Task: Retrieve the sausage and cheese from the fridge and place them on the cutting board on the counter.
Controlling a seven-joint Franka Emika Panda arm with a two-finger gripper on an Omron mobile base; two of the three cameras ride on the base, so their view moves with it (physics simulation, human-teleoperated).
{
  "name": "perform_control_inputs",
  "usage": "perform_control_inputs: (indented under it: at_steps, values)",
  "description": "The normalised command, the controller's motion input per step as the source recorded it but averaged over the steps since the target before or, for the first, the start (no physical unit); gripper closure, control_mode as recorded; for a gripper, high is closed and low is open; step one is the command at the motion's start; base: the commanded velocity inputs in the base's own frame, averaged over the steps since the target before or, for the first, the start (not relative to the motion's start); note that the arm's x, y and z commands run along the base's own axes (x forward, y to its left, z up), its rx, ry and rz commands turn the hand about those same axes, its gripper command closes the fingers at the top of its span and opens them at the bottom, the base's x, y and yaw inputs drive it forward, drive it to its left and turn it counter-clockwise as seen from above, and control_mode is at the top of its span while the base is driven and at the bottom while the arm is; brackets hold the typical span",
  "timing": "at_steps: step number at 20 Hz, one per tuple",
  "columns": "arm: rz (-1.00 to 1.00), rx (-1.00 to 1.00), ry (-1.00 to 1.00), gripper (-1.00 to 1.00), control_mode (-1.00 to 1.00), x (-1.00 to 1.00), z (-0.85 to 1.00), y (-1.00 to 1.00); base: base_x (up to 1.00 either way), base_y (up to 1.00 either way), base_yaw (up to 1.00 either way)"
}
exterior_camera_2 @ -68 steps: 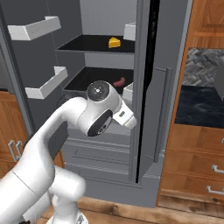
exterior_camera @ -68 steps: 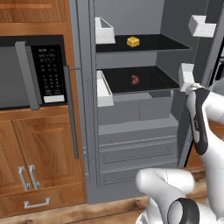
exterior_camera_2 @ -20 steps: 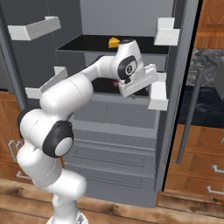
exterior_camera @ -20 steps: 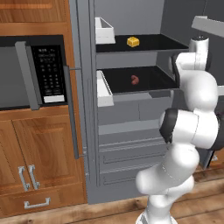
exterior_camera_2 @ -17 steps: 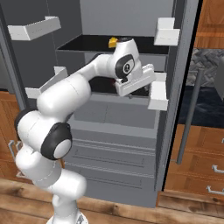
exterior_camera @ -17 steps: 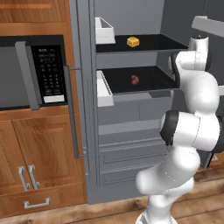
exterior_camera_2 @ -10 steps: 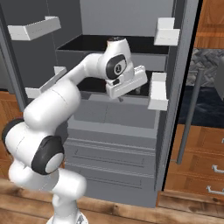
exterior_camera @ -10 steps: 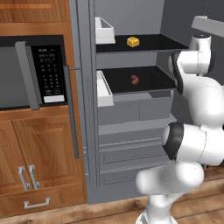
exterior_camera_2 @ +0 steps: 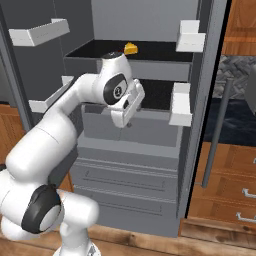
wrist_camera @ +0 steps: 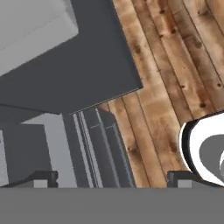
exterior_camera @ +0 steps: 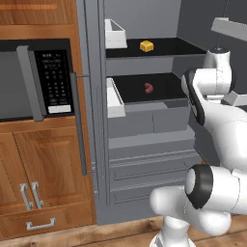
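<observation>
Curved reddish sausage [exterior_camera: 148, 88], yellow cheese [exterior_camera: 146, 46] on black shelves.

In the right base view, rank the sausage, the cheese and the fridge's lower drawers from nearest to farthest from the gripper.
1. Sausage, on the middle shelf just behind the gripper, hidden by the arm in this view.
2. Cheese, on the top shelf above.
3. Lower drawers, well below.

A black-panelled microwave [exterior_camera: 36, 79] sits at nine o'clock in the left base view, set into wooden cabinets [exterior_camera: 41, 181] with silver handles [exterior_camera: 29, 195] at seven o'clock. A plank floor [wrist_camera: 170, 74] fills two o'clock in the hand view. More wooden drawers [exterior_camera_2: 227, 185] stand at four o'clock in the right base view.
</observation>
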Motion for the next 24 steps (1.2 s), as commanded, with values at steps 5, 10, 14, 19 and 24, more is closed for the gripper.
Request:
perform_control_inputs:
  at_steps: [5,10,14,19,24]
  values:
    - [0.82,-0.1,0.01,-1.0,-1.0,0.0,-0.01,0.09,0.0,0.0,0.0]
    - [0.74,-0.03,0.01,-1.0,-1.0,0.14,0.0,0.03,0.0,0.0,0.0]
    - [0.76,-0.09,0.02,-1.0,-1.0,0.0,0.0,0.05,0.0,0.0,0.0]
    - [0.58,-0.13,0.0,-1.0,-1.0,-0.01,0.0,0.21,0.0,0.0,0.0]
    - [0.23,-0.11,0.02,-1.0,-1.0,-0.02,0.0,0.4,0.0,0.0,0.0]
